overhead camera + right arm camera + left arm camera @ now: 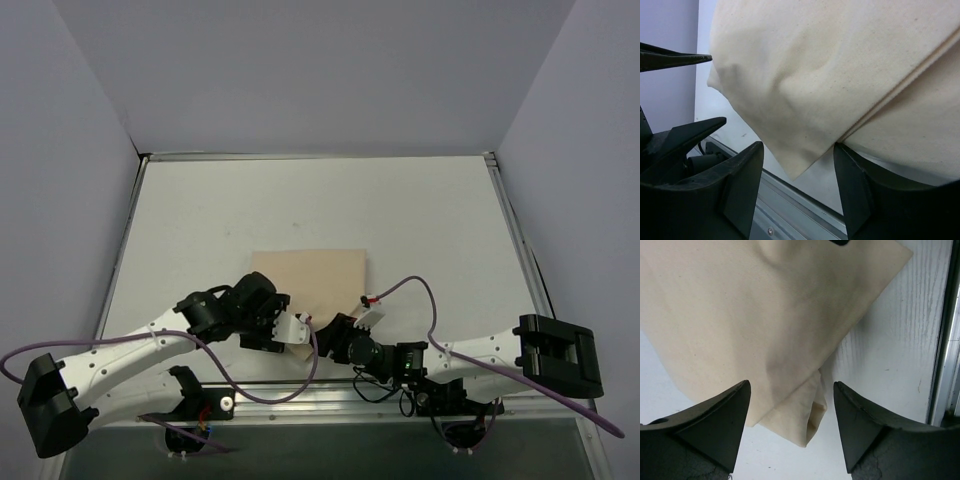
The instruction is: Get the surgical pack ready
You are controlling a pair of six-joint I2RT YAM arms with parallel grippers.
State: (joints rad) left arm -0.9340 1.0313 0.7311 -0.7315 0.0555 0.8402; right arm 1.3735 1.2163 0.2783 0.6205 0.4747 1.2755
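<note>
1. Jaws of the left gripper (pixel 791 400) stood wide apart, and I saw nothing held in them. A folded corner of the beige bundle (pixel 765 315) lay in the gap between its fingers (pixel 715 430), and I could make out no contact with either.
2. My right gripper (pixel 797 150) was also parted and gripped nothing. A pointed corner of the bundle hung between its two dark fingers, clear of both.
3. From above, both grippers met at the bundle's near edge, close together, the left one to the left of the right one.
4. The bundle lay on the white table (pixel 200 220), about midway from left to right and toward the near side. It was folded into a rough square, and I saw only cloth.
5. A metal rail (pixel 790 205) ran along the table's near edge, just below the right gripper.
</note>
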